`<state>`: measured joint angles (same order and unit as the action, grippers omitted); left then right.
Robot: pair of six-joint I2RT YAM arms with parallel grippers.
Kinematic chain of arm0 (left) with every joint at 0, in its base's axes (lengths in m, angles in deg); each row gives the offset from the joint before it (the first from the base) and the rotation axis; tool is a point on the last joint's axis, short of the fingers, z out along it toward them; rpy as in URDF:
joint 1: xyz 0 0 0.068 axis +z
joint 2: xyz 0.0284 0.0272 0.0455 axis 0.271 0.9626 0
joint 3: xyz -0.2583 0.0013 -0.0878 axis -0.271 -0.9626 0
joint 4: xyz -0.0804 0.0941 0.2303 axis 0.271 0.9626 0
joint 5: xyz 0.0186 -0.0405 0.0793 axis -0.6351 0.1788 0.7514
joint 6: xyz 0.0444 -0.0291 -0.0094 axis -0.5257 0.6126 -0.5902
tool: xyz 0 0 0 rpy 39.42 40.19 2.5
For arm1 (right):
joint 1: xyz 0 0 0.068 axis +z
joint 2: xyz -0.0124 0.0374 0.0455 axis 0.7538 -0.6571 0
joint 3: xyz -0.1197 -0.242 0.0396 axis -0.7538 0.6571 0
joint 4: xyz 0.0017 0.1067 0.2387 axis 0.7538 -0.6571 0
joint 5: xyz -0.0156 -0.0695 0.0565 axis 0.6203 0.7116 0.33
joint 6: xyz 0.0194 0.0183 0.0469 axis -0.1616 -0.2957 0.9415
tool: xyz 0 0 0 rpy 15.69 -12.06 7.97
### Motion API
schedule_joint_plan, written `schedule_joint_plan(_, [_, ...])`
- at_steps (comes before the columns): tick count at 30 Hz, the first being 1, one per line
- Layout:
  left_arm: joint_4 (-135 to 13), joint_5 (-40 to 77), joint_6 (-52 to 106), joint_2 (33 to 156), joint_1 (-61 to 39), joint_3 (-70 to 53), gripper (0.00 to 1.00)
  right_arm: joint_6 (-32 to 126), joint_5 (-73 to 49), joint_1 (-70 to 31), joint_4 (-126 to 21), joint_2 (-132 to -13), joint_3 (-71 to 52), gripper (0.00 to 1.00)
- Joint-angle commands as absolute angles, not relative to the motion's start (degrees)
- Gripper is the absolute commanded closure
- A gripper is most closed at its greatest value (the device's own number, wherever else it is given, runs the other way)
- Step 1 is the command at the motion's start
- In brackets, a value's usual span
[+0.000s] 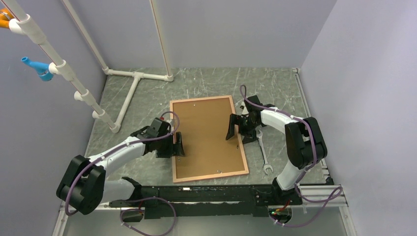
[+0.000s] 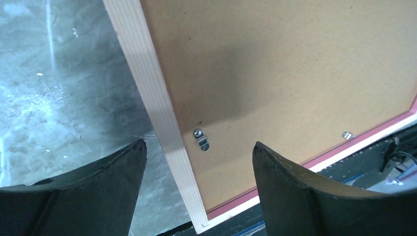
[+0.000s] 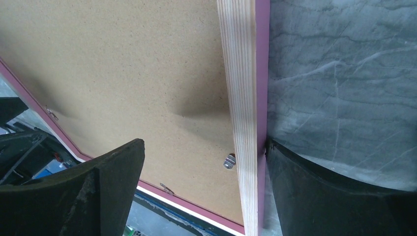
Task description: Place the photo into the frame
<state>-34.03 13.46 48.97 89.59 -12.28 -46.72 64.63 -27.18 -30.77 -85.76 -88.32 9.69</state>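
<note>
Frame [image 1: 211, 176] lies back-up on the table [image 1: 147, 88], backing board [image 1: 206, 137] filling it. Our left gripper [image 2: 199, 143] gapes wide astride its left edge, our right gripper [image 3: 204, 143] wide astride its right.

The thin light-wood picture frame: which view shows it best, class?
The top external view: the whole frame shows, all four corners. The left wrist view shows one corner; the right wrist, two edges meeting at a corner.

wide-spread right claw [image 3: 204, 145] straddles the frame [image 3: 239, 73] edge.
</note>
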Motion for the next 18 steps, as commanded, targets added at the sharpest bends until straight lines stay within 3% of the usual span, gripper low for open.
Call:
schedule_joint_plan(1, [-32.5,18.2,51.5,90.3,-14.7,-46.2,0.19,65.1,-27.4,-30.2,-85.5,-87.4,10.5,0.05])
schedule_joint_plan(18, [-31.4,22.7,50.9,96.6,-18.1,-45.0,0.42,64.8,-27.4,-29.9,-85.9,-87.2,9.8,0.05])
